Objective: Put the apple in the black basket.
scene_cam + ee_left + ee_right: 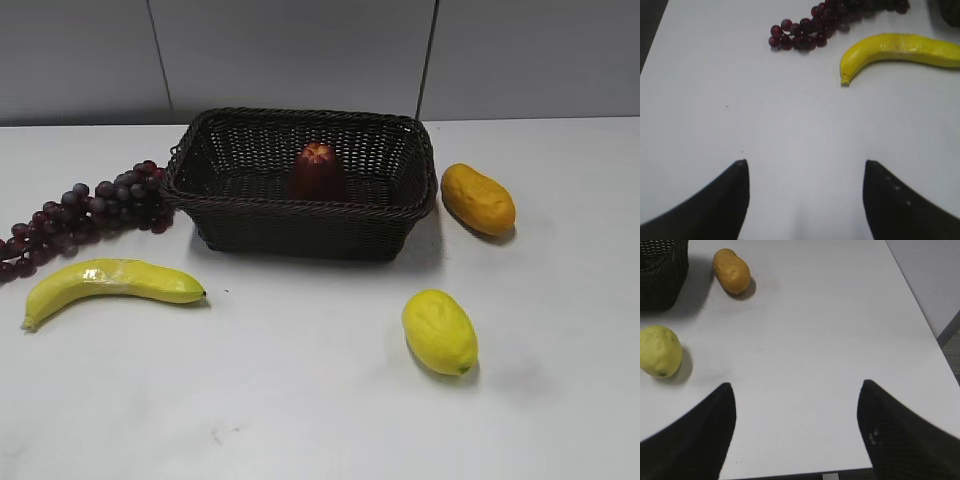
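Far left, the grapes (85,212) trail across the white table (300,400) right up against the basket's left end, with the banana (110,283) lying just in front of them; the left gripper (805,170) hangs spread wide over bare table, holding nothing. Centre stage, the apple (317,170) sits upright inside the black basket (300,225). Right of it, a lemon (439,331) out front, an orange-yellow fruit (478,199) beside the basket, and the right gripper (795,390) gapes apart, empty
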Controlling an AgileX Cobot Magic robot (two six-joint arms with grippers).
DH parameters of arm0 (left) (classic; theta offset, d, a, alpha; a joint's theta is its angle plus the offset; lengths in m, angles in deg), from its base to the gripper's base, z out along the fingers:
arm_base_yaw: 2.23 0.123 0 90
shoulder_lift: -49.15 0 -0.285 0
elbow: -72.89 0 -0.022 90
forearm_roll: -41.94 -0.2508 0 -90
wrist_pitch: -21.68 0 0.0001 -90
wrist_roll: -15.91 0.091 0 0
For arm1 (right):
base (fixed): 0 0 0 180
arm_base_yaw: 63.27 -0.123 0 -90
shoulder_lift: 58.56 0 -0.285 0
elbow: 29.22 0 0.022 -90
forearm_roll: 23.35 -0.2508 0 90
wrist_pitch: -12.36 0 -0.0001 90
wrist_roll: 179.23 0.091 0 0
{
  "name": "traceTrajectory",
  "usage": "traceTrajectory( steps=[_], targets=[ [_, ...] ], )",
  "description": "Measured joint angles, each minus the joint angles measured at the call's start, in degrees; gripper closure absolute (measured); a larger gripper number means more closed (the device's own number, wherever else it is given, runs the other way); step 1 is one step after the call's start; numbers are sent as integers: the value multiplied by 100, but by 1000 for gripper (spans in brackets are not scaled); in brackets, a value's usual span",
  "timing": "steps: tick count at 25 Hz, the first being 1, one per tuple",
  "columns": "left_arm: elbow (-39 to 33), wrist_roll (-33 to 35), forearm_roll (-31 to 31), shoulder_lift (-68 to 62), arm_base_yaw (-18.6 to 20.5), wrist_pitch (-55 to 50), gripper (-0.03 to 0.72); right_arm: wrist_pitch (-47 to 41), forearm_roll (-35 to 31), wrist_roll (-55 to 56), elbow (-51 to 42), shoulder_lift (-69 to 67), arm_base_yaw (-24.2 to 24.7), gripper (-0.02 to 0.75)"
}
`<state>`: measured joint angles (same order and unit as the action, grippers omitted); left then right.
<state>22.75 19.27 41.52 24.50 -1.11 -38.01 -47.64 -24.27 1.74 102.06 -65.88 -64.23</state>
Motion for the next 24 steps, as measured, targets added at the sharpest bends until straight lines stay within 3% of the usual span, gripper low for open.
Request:
traceTrajectory(
  steps=[12,19,24],
  targets=[
    [-16,0,0,1520,0,-55,236,0,0,0,0,0,0,163],
    [-16,0,-5,1589,0,-81,239,0,0,4,0,0,0,163],
    [-17,0,-5,1589,0,-81,162,0,0,4,0,0,0,163]
  ],
)
